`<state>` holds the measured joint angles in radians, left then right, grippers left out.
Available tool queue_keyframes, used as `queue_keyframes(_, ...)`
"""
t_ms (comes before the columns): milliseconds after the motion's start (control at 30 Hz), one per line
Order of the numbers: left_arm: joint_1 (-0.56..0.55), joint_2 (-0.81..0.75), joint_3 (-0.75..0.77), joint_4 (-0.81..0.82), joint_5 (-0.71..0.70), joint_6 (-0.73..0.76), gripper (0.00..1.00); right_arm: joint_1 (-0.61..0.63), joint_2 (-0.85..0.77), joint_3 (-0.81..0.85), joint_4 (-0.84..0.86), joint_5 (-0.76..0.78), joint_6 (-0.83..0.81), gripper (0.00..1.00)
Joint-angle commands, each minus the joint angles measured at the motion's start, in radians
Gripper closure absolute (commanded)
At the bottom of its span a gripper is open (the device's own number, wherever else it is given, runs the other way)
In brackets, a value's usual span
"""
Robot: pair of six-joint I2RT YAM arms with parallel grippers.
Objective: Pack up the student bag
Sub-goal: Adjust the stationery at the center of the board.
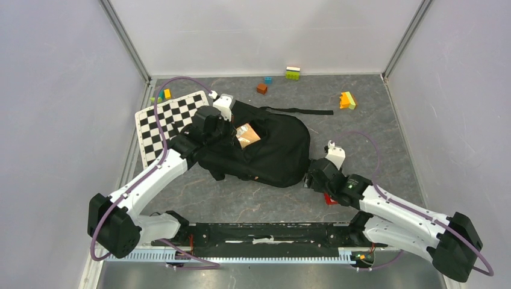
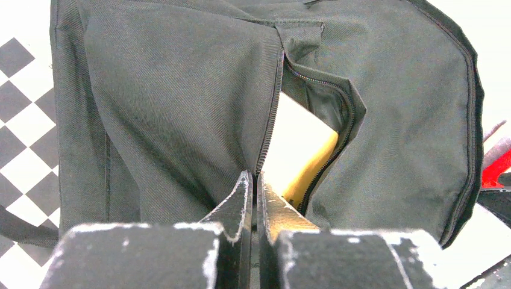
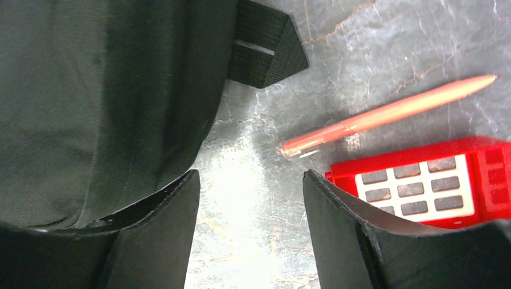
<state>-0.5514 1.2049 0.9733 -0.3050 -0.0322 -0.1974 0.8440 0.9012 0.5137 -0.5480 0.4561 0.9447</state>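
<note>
Nearest us, a black rail (image 1: 265, 232) joins the two arm bases at the edge of the dark, marbled grey surface (image 1: 241, 201). Just beyond it on the right, the right tool (image 3: 250, 174) hangs low with its fingers apart and only bare surface between them. One finger is beside the student bag (image 1: 271, 153), and the other stands in front of a red calculator (image 3: 422, 183). An orange pen (image 3: 391, 111) lies just past the calculator.

The student bag lies flat in the middle of the surface, with a strap (image 1: 298, 111) trailing from its far side. At its left end we see the left tool (image 2: 252, 180), fingers pressed together and clamped on the edge of the open zip. A yellow-brown object (image 2: 307, 162) shows inside the pocket. A checkered board (image 1: 166, 123) lies just left of the bag.

Farther back sit a brown block (image 1: 261, 88), a blue block (image 1: 267, 79), a green block (image 1: 293, 73) and, to the right, a yellow-orange block (image 1: 346, 100). Plain pale walls (image 1: 265, 30) close the space on three sides, with metal posts (image 1: 126, 39) in the far corners
</note>
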Motion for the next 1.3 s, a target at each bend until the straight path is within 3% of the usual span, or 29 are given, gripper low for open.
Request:
queue_keyframes(0, -0.006, -0.007, 0.045, 0.038, 0.027, 0.012, 0.98, 0.001, 0.033, 0.001, -0.042, 0.042, 0.17, 0.34)
queue_keyframes(267, -0.007, -0.008, 0.047, 0.038, 0.028, 0.012, 0.98, 0.005, 0.125, 0.0, -0.025, 0.02, 0.254, 0.37)
queue_keyframes(467, -0.006, -0.005, 0.047, 0.038, 0.028, 0.013, 0.98, 0.006, 0.139, -0.037, -0.11, 0.136, 0.304, 0.35)
queue_keyframes(700, -0.007, -0.019, 0.034, 0.056, 0.049, 0.016, 0.98, -0.003, 0.183, -0.039, -0.097, 0.188, 0.312, 0.33)
queue_keyframes(1100, -0.007, -0.012, 0.039, 0.044, 0.036, 0.024, 0.98, -0.054, 0.225, -0.014, 0.004, 0.19, 0.252, 0.16)
queue_keyframes(1267, -0.006, -0.015, 0.041, 0.043, 0.036, 0.027, 0.98, -0.084, 0.231, -0.016, 0.013, 0.177, 0.25, 0.03)
